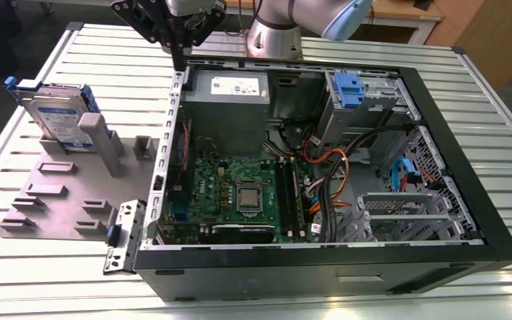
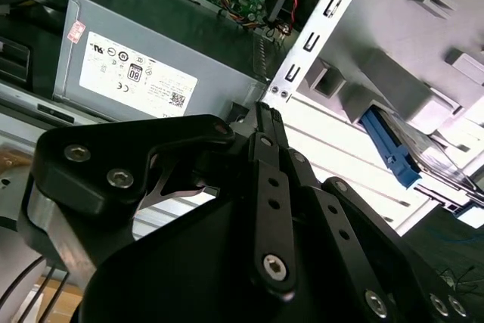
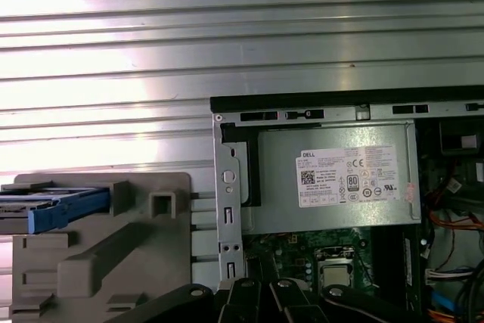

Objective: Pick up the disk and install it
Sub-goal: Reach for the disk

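The hand (image 1: 181, 61) hangs over the back corner of the open computer case (image 1: 283, 277), close above the power supply (image 1: 229, 90), with its fingers closed together and nothing between them. The disk (image 1: 61, 117) stands on edge in a grey holder (image 1: 61, 207) on the worktop (image 1: 25, 280). It is at the exterior view's left of the case, well apart from the hand.
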Robot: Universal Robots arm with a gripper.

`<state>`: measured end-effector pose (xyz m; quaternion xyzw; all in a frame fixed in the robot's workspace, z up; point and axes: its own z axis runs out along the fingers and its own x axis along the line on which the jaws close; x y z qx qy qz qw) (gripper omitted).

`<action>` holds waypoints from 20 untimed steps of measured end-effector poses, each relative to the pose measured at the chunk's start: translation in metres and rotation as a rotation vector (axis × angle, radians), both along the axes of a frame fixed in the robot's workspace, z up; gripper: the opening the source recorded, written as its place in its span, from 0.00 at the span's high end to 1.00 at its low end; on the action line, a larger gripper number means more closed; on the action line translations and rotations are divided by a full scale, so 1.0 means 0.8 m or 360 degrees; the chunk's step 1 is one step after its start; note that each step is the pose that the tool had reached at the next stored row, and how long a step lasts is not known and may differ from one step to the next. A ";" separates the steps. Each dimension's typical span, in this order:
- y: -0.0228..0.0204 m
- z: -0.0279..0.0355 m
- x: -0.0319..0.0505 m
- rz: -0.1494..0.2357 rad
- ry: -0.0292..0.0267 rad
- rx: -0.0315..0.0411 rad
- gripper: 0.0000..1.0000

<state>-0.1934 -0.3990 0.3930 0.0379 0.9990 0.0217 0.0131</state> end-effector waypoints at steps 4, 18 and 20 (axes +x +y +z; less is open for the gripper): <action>0.0000 0.0000 -0.003 0.0000 -0.00001 0.0000 0.89; 0.0001 0.0000 -0.014 0.0000 -0.00006 0.0000 0.89; 0.0000 0.0000 -0.015 0.0000 -0.00006 0.0000 0.89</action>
